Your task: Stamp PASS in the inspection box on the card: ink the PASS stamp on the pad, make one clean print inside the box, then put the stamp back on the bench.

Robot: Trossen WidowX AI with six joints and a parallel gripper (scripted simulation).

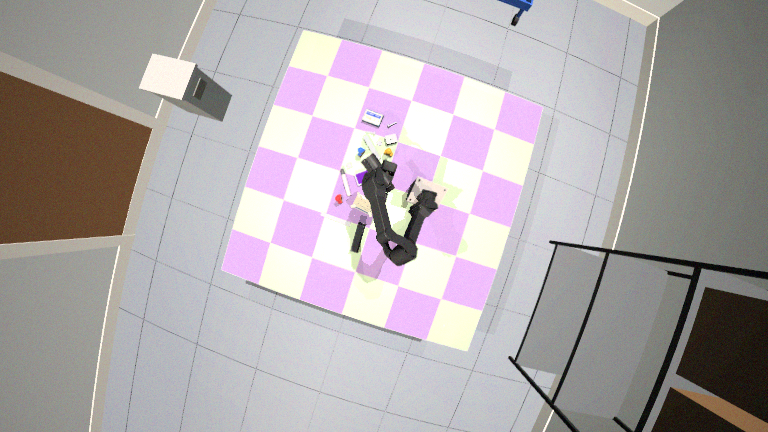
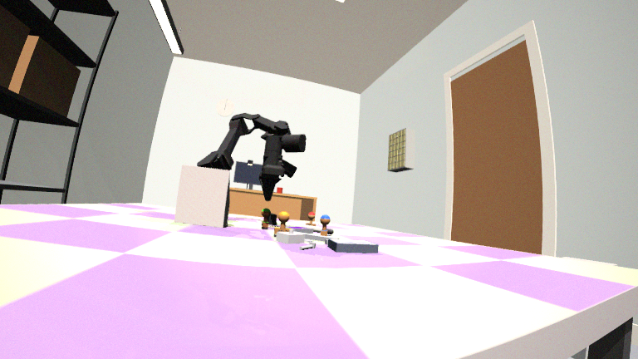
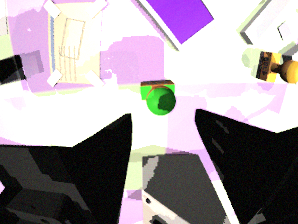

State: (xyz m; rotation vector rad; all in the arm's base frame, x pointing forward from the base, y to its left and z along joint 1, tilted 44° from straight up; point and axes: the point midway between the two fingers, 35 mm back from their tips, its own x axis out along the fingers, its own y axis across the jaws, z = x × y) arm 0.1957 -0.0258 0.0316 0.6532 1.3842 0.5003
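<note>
A stamp with a green knob stands upright on the bench. My gripper is partly open and empty, pointing down above the green-knobbed stamp, with the knob just ahead of the gap between the fingertips in the wrist view. The purple ink pad lies beyond the stamp. The cream card, with a printed box and lines, lies to its left in the wrist view, held at its corners. Lettering on the stamps is not readable. The top view has the green stamp hidden under the arm.
Other stamps have yellow, blue and red knobs. A black block lies near the card. A small pale box and a dark-sided case lie farther out.
</note>
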